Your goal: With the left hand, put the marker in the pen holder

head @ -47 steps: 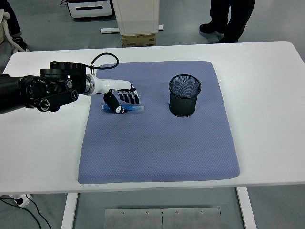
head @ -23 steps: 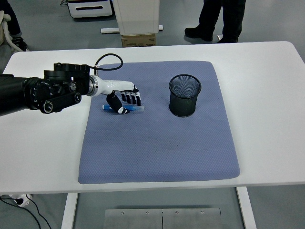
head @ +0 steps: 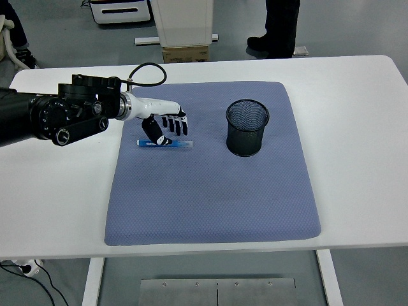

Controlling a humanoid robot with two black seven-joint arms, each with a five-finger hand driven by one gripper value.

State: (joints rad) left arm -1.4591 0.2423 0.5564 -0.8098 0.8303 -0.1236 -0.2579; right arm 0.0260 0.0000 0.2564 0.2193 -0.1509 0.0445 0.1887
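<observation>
**On the mat, the marker lies free while the hand has come up from it**

On the left part of the blue mat (head: 210, 191) lies the marker (head: 164, 144), flat, with its long side running left to right. A second ago the left hand (head: 167, 123) was low on it, the fingers and thumb closed around its middle. Now the hand has risen and drawn back a little, and almost the whole length of the marker shows. The fingers hang down half curled and hold nothing; only the thumb tip seems to be near or touching the marker's left part, and I cannot tell which. My judgement is that the grasp did not hold, so the pick must be tried again before any carry.

The marker is a thin blue stick with a pale end on the right. The mat is soft-looking cloth with a fine dotted texture and rounded corners. The pen holder (head: 247, 127), a round cup of black wire mesh, stands upright and empty, well apart to the right. The white table (head: 57, 191) is smooth. A person's legs (head: 280, 25) show at the top.
</observation>
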